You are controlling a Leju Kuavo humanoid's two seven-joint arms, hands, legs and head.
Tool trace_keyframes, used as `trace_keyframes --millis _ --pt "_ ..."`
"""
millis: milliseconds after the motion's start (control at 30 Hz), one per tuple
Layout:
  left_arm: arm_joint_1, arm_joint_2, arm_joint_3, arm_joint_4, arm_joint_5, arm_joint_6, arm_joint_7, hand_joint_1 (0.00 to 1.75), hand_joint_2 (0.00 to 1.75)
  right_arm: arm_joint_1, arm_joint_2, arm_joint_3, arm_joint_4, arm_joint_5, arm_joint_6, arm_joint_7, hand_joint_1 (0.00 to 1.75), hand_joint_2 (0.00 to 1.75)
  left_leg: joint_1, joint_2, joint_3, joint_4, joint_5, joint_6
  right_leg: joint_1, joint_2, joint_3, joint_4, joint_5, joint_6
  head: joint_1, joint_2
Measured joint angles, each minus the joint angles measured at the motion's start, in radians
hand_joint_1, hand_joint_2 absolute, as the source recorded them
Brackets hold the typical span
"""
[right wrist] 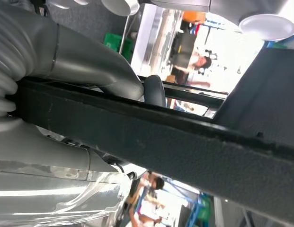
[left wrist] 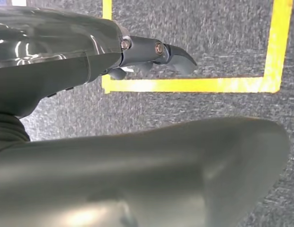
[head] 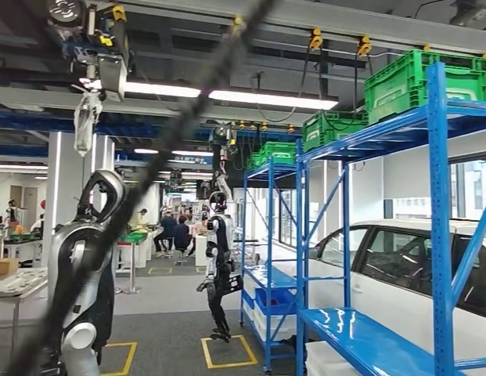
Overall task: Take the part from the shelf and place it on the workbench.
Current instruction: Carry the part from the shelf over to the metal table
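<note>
Left robot hand (left wrist: 157,54) hangs over floor, holding nothing; right robot hand (right wrist: 152,90) seems to grip a long dark part; blue shelf (head: 370,329) on the right; turning to the workbench comes next.

Blue shelf (head: 370,329) close right, black strap (head: 169,149) crossing front, open floor (head: 169,337) ahead

Bright ceiling strip lights (head: 228,95), window glare

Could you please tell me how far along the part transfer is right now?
Looks done: the pickup, since the right robot hand seems to grip a long dark part. In hand: that part; the left robot hand hangs empty over the grey floor. Left: setting it on the workbench; the blue shelf stands close on the right.
</note>
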State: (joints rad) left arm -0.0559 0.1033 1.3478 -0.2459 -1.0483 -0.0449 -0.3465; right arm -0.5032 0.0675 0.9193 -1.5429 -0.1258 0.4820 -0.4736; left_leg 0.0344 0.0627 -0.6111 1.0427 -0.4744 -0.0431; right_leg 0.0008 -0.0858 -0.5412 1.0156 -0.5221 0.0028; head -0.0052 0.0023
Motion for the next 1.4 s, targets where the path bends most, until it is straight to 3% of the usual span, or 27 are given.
trace_keyframes --millis 67,133,200,267,300,333,367,433,500,533,600,667,733,767,800,833,867,933,1000,1100,1167,1233,1300,1333,1367,1400 --pt "0.002 0.001 0.0 0.0 -0.001 -0.001 -0.001 0.0 1.75 -0.004 0.0 -0.001 -0.001 -0.001 0.0 0.0 1.75 1.75 -0.005 -0.015 -0.004 0.0 0.0 0.021 0.0 -0.015 0.002 0.001 -0.003 0.006 0.0 0.0" --pt "0.005 0.001 0.001 0.0 -0.002 -0.002 -0.002 0.0 1.75 -0.009 0.0 -0.002 -0.001 -0.003 0.002 0.0 1.75 1.75 -0.005 -0.032 -0.006 -0.002 0.003 0.034 -0.006 0.007 -0.002 0.021 -0.026 0.013 0.0 0.0" --pt "0.001 0.002 0.001 0.0 -0.002 -0.002 -0.003 0.0 1.75 -0.014 -0.001 -0.004 -0.001 -0.004 0.004 0.0 1.75 1.75 -0.005 -0.049 -0.008 -0.003 0.007 0.045 -0.011 0.053 -0.038 0.111 -0.084 0.017 0.0 0.0" --pt "-0.003 0.003 0.001 0.0 -0.002 -0.003 -0.004 0.0 1.75 -0.015 -0.003 -0.005 -0.001 -0.005 0.007 0.0 1.75 1.75 -0.009 -0.07 -0.012 -0.003 0.01 0.052 -0.01 0.074 -0.097 0.239 -0.139 0.016 0.0 0.0" --pt "-0.004 0.003 0.001 0.0 -0.002 -0.004 -0.004 0.0 1.75 -0.015 -0.004 -0.006 0.0 -0.006 0.008 0.0 1.75 1.75 -0.011 -0.081 -0.013 -0.003 0.011 0.053 -0.01 0.077 -0.115 0.276 -0.144 0.013 0.0 0.0" --pt "-0.003 0.003 0.001 0.0 -0.002 -0.004 -0.005 0.0 1.75 -0.015 -0.005 -0.006 0.0 -0.007 0.009 0.0 1.75 1.75 -0.014 -0.092 -0.013 -0.003 0.011 0.054 -0.008 0.08 -0.116 0.275 -0.129 0.008 0.0 0.0" --pt "-0.002 0.003 0.001 0.0 -0.002 -0.005 -0.005 0.0 1.75 -0.016 -0.006 -0.007 0.0 -0.008 0.009 0.0 1.75 1.75 -0.017 -0.103 -0.012 -0.003 0.012 0.055 -0.005 0.085 -0.1 0.236 -0.098 0.002 0.0 0.0" --pt "-0.003 0.001 0.001 0.0 -0.002 -0.005 -0.006 0.0 1.75 -0.019 -0.006 -0.007 0.0 -0.01 0.009 0.0 1.75 1.75 -0.02 -0.125 -0.012 -0.003 0.014 0.054 -0.001 0.12 -0.044 0.108 -0.026 -0.019 0.0 0.0" --pt "-0.004 -0.001 0.001 0.0 -0.002 -0.006 -0.007 0.0 1.75 -0.021 -0.006 -0.009 -0.001 -0.011 0.009 0.0 1.75 1.75 -0.018 -0.144 -0.017 -0.003 0.019 0.048 0.003 0.15 -0.011 0.03 0.005 -0.031 0.0 0.0" --pt "-0.003 -0.001 0.001 0.0 -0.002 -0.006 -0.008 0.0 1.75 -0.022 -0.006 -0.009 -0.001 -0.012 0.01 0.0 1.75 1.75 -0.016 -0.152 -0.02 -0.004 0.023 0.043 0.004 0.151 -0.008 0.02 0.004 -0.032 0.0 0.0" --pt "0.003 -0.002 0.001 0.0 -0.002 -0.006 -0.008 0.0 1.75 -0.024 -0.004 -0.009 -0.001 -0.013 0.01 0.0 1.75 1.75 -0.014 -0.161 -0.025 -0.008 0.028 0.031 0.004 0.132 -0.004 0.002 0.009 -0.03 0.0 0.0" --pt "0.004 -0.002 0.001 0.0 -0.002 -0.005 -0.01 0.0 1.75 -0.024 -0.003 -0.009 -0.002 -0.013 0.01 0.0 1.75 1.75 -0.017 -0.133 -0.042 0.021 0.003 0.022 -0.002 0.11 0.002 -0.019 0.019 -0.032 0.0 0.0" --pt "0.001 -0.003 0.001 0.0 -0.002 -0.004 -0.011 0.0 1.75 -0.021 -0.004 -0.008 -0.002 -0.013 0.01 0.0 1.75 1.75 -0.016 -0.094 -0.089 0.126 -0.058 0.015 -0.004 0.086 0.003 -0.026 0.025 -0.035 0.0 0.0" --pt "-0.001 -0.003 0.001 0.0 -0.002 -0.005 -0.012 0.0 1.75 -0.02 -0.004 -0.008 -0.001 -0.013 0.011 0.0 1.75 1.75 -0.013 -0.085 -0.115 0.187 -0.084 0.01 -0.004 0.073 0.003 -0.026 0.025 -0.035 0.0 0.0" --pt "-0.001 -0.004 0.001 0.0 -0.003 -0.006 -0.013 0.0 1.75 -0.018 -0.005 -0.008 0.001 -0.013 0.011 0.001 1.75 1.75 -0.009 -0.08 -0.131 0.229 -0.095 0.005 -0.004 0.061 0.003 -0.026 0.024 -0.035 0.0 0.0" --pt "0.0 -0.005 0.001 0.0 -0.005 -0.007 -0.014 0.0 1.75 -0.018 -0.006 -0.008 0.004 -0.013 0.012 0.002 1.75 1.75 -0.005 -0.075 -0.13 0.235 -0.089 0.001 -0.004 0.049 0.003 -0.026 0.024 -0.034 0.0 0.0" --pt "0.001 -0.006 0.001 0.0 -0.007 -0.008 -0.015 0.0 1.75 -0.018 -0.006 -0.008 0.008 -0.013 0.012 0.003 1.75 1.75 -0.001 -0.068 -0.11 0.205 -0.067 -0.003 -0.004 0.039 0.003 -0.025 0.022 -0.031 0.0 0.0" --pt "0.001 -0.007 0.001 0.0 -0.01 -0.008 -0.019 0.0 1.75 -0.021 -0.006 -0.008 0.024 -0.013 0.011 0.004 1.75 1.75 0.001 -0.037 -0.038 0.078 -0.012 -0.009 -0.004 0.021 0.004 -0.018 0.016 -0.022 0.0 0.0" --pt "-0.003 -0.008 0.001 0.0 -0.013 -0.01 -0.022 0.0 1.75 -0.028 -0.005 -0.009 0.05 -0.014 0.009 0.005 1.75 1.75 -0.004 -0.012 0.004 -0.004 0.01 0.001 0.0 0.007 0.002 -0.009 0.009 -0.008 0.0 0.0" --pt "-0.001 -0.01 0.001 0.0 -0.019 -0.012 -0.025 0.0 1.75 -0.04 -0.005 -0.012 0.099 -0.014 0.001 0.004 1.75 1.75 -0.01 -0.028 0.0 -0.013 0.01 0.027 0.0 -0.01 0.004 -0.006 0.004 0.008 0.0 0.0" --pt "0.002 -0.011 0.001 0.0 -0.02 -0.013 -0.026 0.0 1.75 -0.048 -0.004 -0.021 0.133 -0.014 -0.007 0.002 1.75 1.75 -0.008 -0.043 -0.003 -0.015 0.015 0.039 -0.005 0.019 -0.008 0.026 -0.026 0.016 0.0 0.0" --pt "-0.001 -0.011 0.002 0.0 -0.02 -0.014 -0.027 0.0 1.75 -0.053 -0.005 -0.034 0.169 -0.013 -0.014 0.001 1.75 1.75 -0.008 -0.059 -0.006 -0.016 0.019 0.048 -0.008 0.063 -0.054 0.136 -0.09 0.019 0.0 0.0" --pt "-0.003 -0.012 0.002 0.0 -0.021 -0.016 -0.028 0.0 1.75 -0.053 -0.005 -0.045 0.206 -0.011 -0.019 0.001 1.75 1.75 -0.011 -0.08 -0.01 -0.015 0.022 0.053 -0.008 0.078 -0.109 0.256 -0.135 0.018 0.0 0.0" --pt "-0.003 -0.012 0.002 0.0 -0.022 -0.017 -0.028 0.0 1.75 -0.052 -0.005 -0.05 0.222 -0.01 -0.019 0.0 1.75 1.75 -0.013 -0.09 -0.011 -0.015 0.023 0.055 -0.008 0.08 -0.119 0.276 -0.131 0.015 0.0 0.0" --pt "-0.002 -0.013 0.002 0.0 -0.023 -0.017 -0.028 0.0 1.75 -0.052 -0.005 -0.054 0.236 -0.009 -0.02 0.0 1.75 1.75 -0.015 -0.101 -0.011 -0.015 0.024 0.055 -0.007 0.083 -0.111 0.255 -0.108 0.012 0.0 0.0" --pt "-0.001 -0.013 0.002 0.0 -0.023 -0.017 -0.028 0.0 1.75 -0.053 -0.005 -0.059 0.247 -0.01 -0.021 -0.002 1.75 1.75 -0.016 -0.113 -0.011 -0.015 0.024 0.055 -0.005 0.089 -0.086 0.2 -0.072 0.006 0.0 0.0"
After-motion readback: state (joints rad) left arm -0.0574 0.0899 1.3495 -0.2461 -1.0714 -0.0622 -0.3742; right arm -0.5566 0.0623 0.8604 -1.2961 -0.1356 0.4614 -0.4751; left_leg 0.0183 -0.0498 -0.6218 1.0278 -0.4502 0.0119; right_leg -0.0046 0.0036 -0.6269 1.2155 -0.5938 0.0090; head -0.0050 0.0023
